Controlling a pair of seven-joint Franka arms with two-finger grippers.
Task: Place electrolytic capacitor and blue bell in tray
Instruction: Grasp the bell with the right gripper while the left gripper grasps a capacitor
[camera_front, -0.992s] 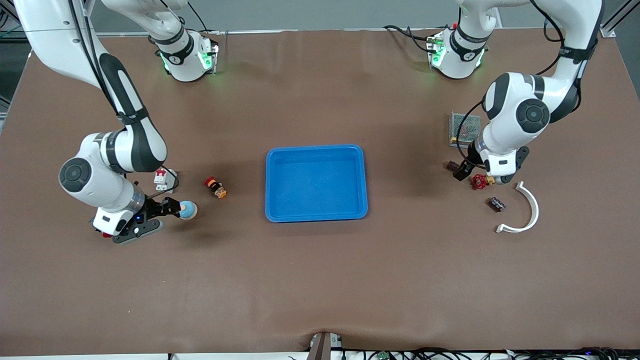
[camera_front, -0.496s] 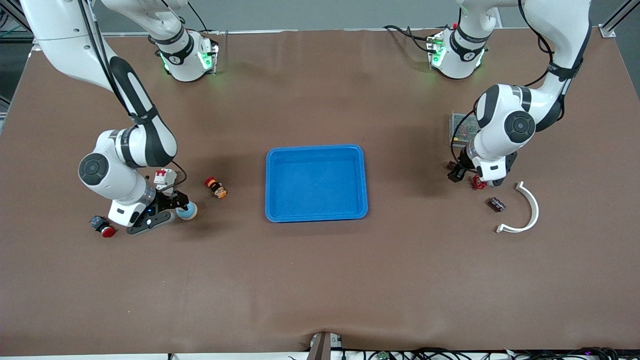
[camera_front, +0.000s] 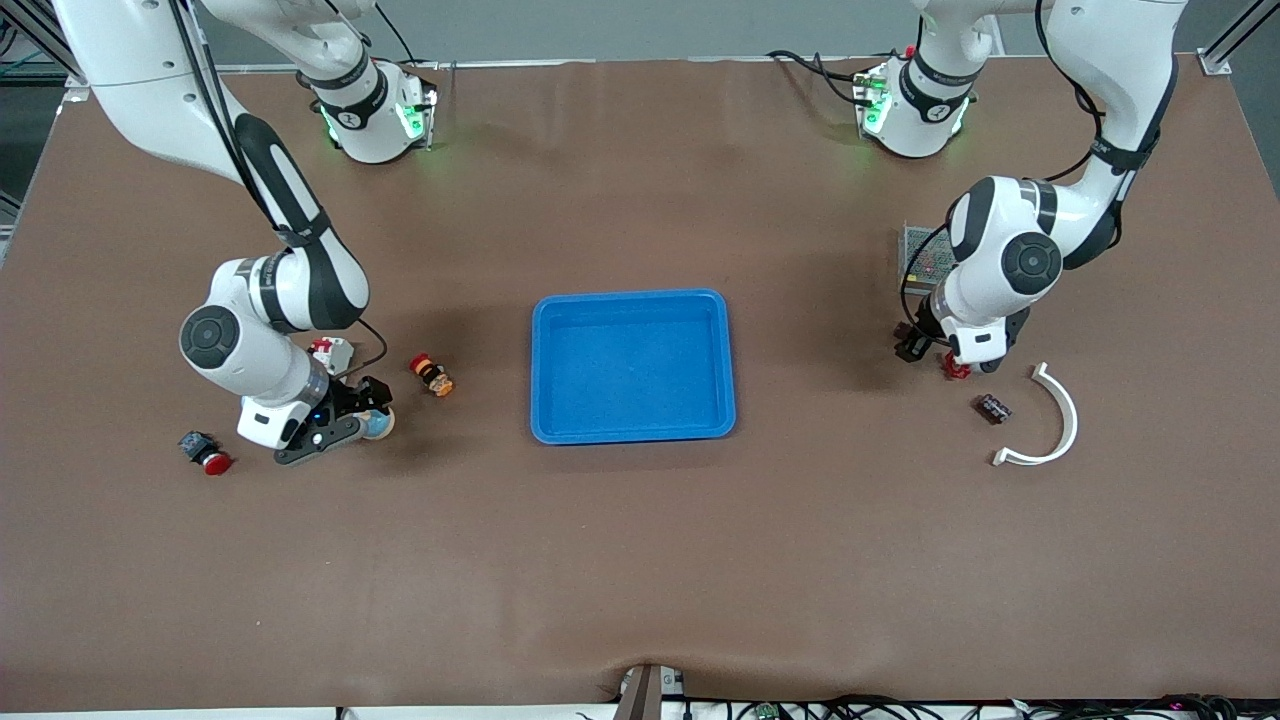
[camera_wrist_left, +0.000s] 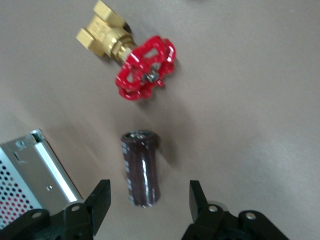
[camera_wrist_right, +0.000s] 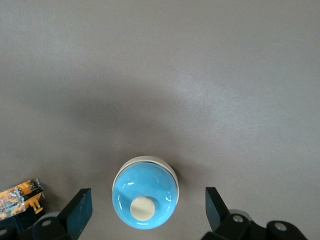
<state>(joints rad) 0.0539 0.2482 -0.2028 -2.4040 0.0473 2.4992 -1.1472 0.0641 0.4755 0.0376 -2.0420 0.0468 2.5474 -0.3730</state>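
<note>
The blue bell (camera_wrist_right: 145, 200), a glossy blue dome with a cream button, sits on the brown table toward the right arm's end (camera_front: 378, 424). My right gripper (camera_wrist_right: 147, 207) is open directly over it (camera_front: 362, 405), one finger on each side, not touching. The electrolytic capacitor (camera_wrist_left: 141, 175), a dark brown cylinder, lies on the table toward the left arm's end. My left gripper (camera_wrist_left: 149, 200) is open just above it (camera_front: 912, 345), fingers either side of its near end. In the front view the gripper mostly hides the capacitor. The bright-blue tray (camera_front: 632, 296) sits mid-table with nothing in it.
A red-handled brass valve (camera_wrist_left: 145, 67) lies beside the capacitor (camera_front: 955, 368). A perforated metal box (camera_front: 925, 255), a small dark part (camera_front: 993, 408) and a white curved piece (camera_front: 1060, 420) are nearby. By the bell are a red-white part (camera_front: 325, 350), a small orange-black part (camera_front: 432, 376) and a red button (camera_front: 205, 453).
My right gripper has moved toward the tray's side and now stands over the bell, uncovering the red button. My left gripper has shifted slightly over the capacitor.
</note>
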